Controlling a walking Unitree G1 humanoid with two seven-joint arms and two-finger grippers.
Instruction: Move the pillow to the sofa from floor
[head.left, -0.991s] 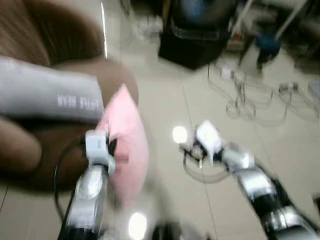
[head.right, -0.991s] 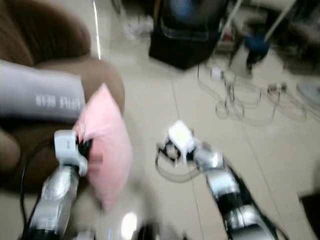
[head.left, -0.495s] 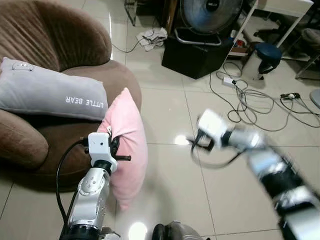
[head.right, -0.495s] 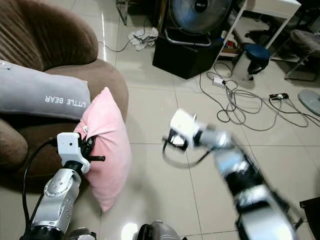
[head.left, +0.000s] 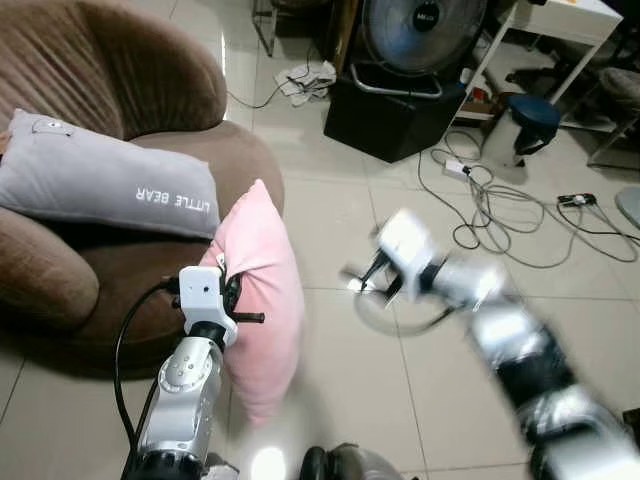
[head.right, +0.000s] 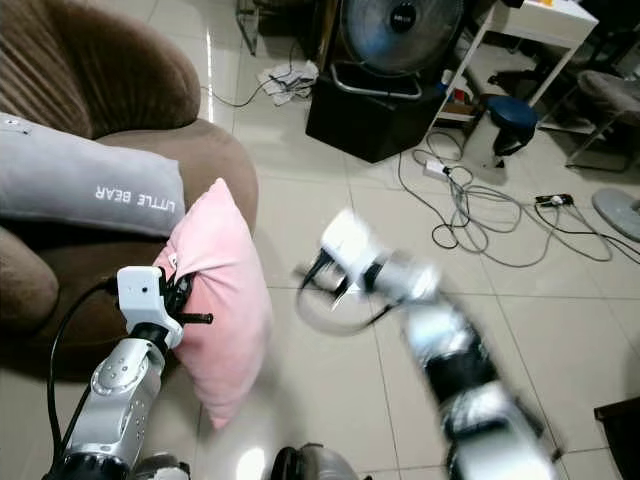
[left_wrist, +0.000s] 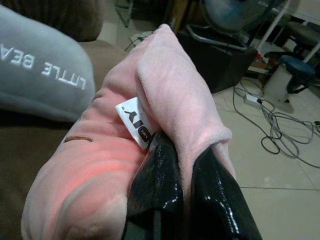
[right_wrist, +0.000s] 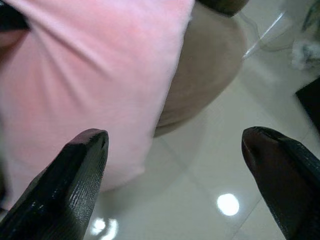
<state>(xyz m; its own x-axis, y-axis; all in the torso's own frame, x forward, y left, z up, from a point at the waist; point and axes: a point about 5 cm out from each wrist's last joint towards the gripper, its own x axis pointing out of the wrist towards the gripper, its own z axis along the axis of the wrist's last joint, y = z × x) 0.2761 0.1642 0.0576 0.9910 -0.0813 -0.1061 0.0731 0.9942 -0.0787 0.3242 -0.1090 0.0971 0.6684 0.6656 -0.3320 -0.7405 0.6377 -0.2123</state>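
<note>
The round brown plush sofa (head.left: 120, 90) fills the head views from nine to eleven o'clock, ribbed on its back, with a long grey fleece bolster lettered LITTLE BEAR (head.left: 105, 185) lying across the seat. The glossy cream tiled floor (head.left: 330, 210) runs to a black box with a round fan (head.left: 420, 60) at twelve o'clock and loose cables (head.left: 500, 215) at two. The soft pink velvety pillow (head.left: 262, 300) hangs upright at the sofa's front edge, off the tiles — held much as it was half a second ago. The left gripper (left_wrist: 187, 200) has its glossy black fingers pressed together on a fold of the pillow beside a white tag (left_wrist: 134, 121). The right gripper (right_wrist: 180, 185), blurred in the head views, has swung closer to the pillow than before, fingers spread wide, touching nothing.
</note>
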